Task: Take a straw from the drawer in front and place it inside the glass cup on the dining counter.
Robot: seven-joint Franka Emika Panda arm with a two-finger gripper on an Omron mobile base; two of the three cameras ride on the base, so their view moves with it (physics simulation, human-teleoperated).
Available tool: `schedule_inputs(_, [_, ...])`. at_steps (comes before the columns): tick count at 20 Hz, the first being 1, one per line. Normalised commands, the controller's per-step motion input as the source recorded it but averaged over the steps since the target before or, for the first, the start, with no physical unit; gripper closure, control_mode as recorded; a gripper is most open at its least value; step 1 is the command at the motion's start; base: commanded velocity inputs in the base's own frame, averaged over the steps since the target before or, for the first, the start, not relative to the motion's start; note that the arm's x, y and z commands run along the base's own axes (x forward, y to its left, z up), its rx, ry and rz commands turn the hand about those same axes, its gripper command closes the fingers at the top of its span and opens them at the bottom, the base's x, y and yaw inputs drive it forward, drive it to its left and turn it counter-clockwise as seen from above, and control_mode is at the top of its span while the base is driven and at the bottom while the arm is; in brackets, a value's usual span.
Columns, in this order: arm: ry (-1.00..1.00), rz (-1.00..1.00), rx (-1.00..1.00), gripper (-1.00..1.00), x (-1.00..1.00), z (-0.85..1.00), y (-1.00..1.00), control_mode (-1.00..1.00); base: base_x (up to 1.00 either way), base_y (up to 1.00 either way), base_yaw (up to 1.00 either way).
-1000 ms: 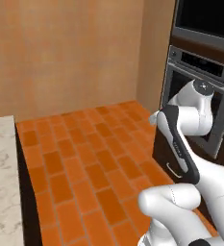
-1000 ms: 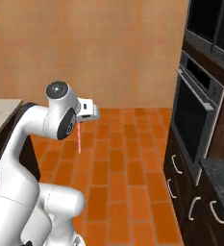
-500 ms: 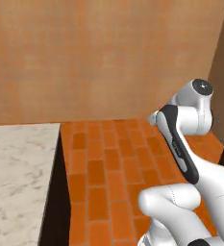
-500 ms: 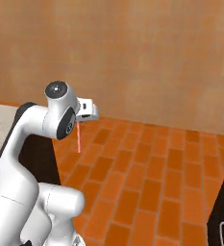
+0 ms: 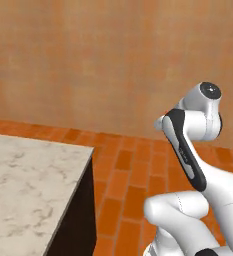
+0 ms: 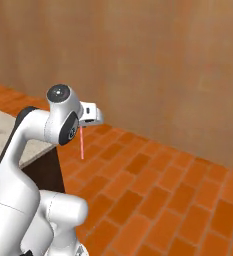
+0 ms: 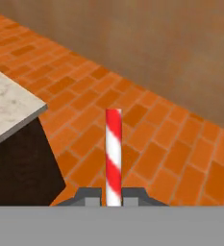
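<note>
Even, warm, shadowless rendered light everywhere, soft low-resolution blur on the brick floor (image 6: pixel 153 190) and wall (image 5: pixel 103 60), no glare, no edge distortion.

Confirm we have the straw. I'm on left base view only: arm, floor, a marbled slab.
Observer: Yes. In the hand view the gripper is shut on a red-and-white striped straw.
Operator: How's it hanging?
Observer: Right base view shows the straw pointing straight down below the gripper, over brick floor.
Operator: Over the dining counter?
Observer: Not yet. In the hand view the dining counter corner sits off to the left of the straw.
</note>
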Motion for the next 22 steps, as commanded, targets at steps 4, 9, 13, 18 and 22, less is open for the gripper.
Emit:
schedule_inputs(4, [0.0,0.0,0.0,1.0,0.0,0.0,0.0,1.0,0.97,-0.44,0.57])
schedule_inputs(9, [0.0,0.0,0.0,1.0,0.0,0.0,0.0,1.0,0.85,-0.37,0.62])
schedule_inputs(13, [0.0,0.0,0.0,1.0,0.0,0.0,0.0,1.0,0.72,-0.4,0.64])
schedule_inputs(18, [0.0,0.0,0.0,1.0,0.0,0.0,0.0,1.0,0.61,-0.52,0.61])
schedule_inputs(22, [0.0,0.0,0.0,1.0,0.0,0.0,0.0,1.0,0.51,-0.53,0.61])
